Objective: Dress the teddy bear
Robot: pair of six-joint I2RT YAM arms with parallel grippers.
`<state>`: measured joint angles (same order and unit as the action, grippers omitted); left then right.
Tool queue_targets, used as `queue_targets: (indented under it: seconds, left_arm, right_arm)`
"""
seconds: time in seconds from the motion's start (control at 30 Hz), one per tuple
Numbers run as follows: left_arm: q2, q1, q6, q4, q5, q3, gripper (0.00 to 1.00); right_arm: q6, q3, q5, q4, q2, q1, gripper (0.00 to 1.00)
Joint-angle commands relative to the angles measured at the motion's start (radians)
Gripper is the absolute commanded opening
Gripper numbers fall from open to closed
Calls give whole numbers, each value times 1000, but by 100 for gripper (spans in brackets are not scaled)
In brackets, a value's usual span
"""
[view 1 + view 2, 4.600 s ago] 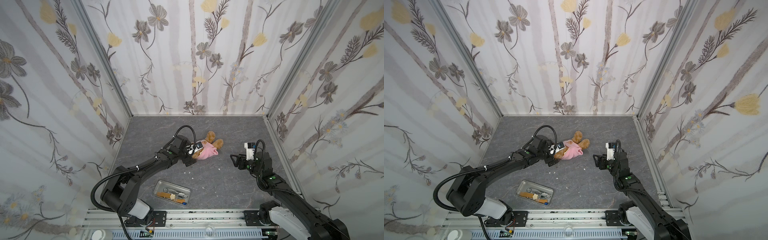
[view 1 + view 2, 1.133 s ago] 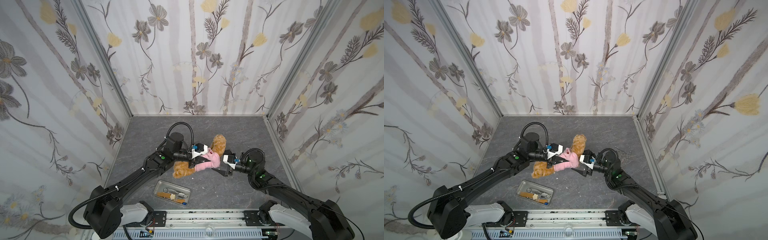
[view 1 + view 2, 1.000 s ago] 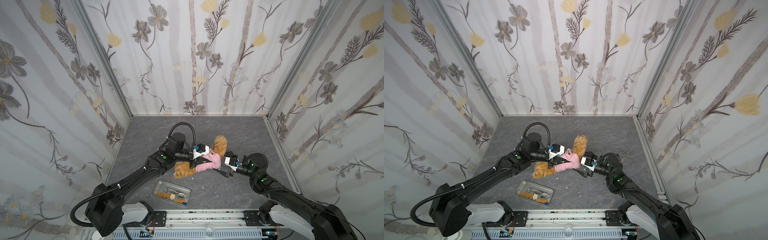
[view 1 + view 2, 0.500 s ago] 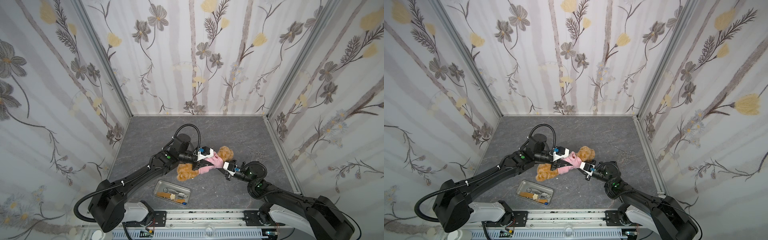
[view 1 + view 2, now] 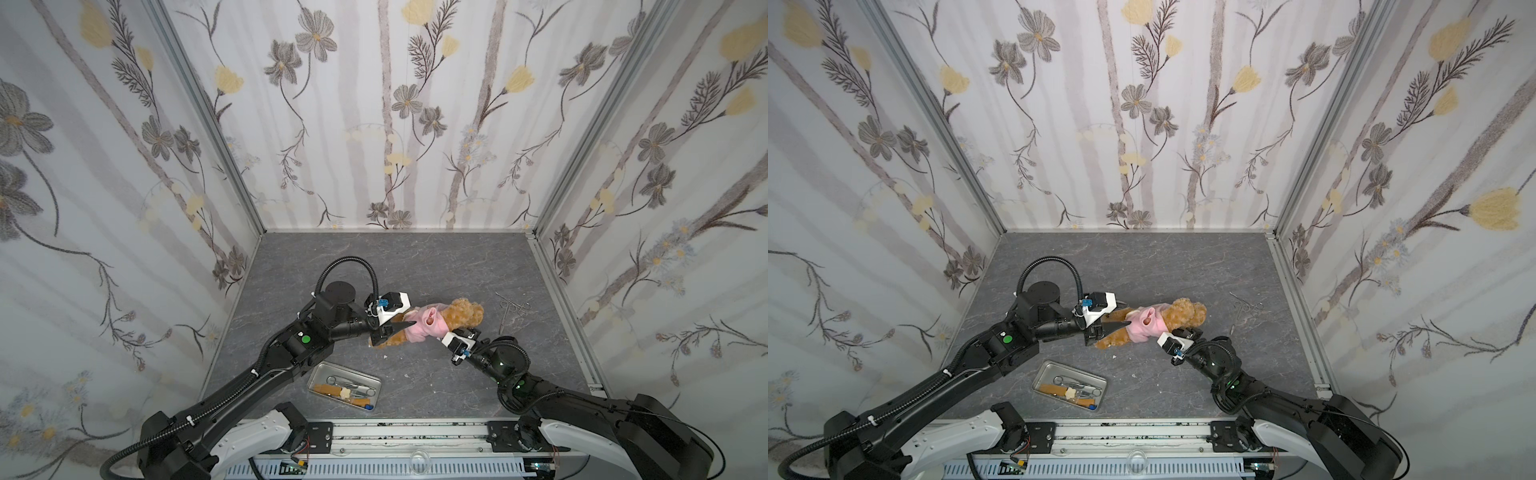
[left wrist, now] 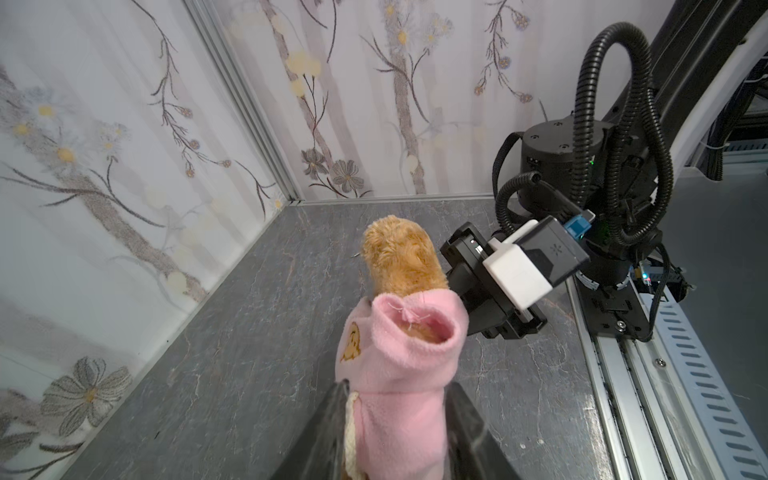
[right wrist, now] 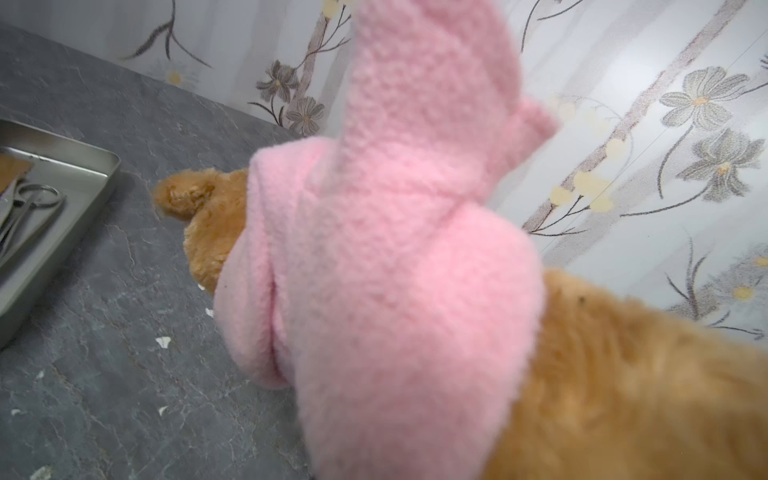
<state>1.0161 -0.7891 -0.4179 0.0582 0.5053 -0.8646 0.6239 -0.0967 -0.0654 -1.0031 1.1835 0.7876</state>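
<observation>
Left tool [image 6: 395, 415] is closing on the pink shirt [image 6: 399, 345]. Right tool [image 5: 462, 333] has reached the teddy bear [image 5: 463, 311]; jaws closed on it. Pull-down likely follows.

- We take this for a robotics lab cell: a grey, stone-patterned tabletop [image 5: 415, 266] boxed in on three sides by upright panels [image 5: 395, 124].
- The panels carry flowered wallpaper, and bare aluminium posts [image 5: 208, 120] stand at the corners where they meet.
- We see two black robot arms, the left arm [image 5: 286, 353] and the right arm [image 5: 552, 395], mounted on a metal rail [image 5: 407, 434] along the front edge, with a corrugated cable hose [image 5: 349, 266] looping above one.
- A steel tray [image 5: 322, 372] of instruments and loose forceps [image 5: 513, 309] lie on the surface.
</observation>
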Motion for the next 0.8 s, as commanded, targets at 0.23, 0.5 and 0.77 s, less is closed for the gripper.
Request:
queue_targets:
  seconds: [0.23,0.5,0.77]
  left_arm:
    - [132,-87,-95,267,-203,-132,10]
    - [209,-115,-160,313,-207,-186,7]
    - [235,-146,-247,334,-201,-204,8]
  right_arm:
    - [212,-29,207,-76,60,94,8]
    - [206,-43,222,-51,77,105,8]
    - [185,-48,218,-40,73,106,8]
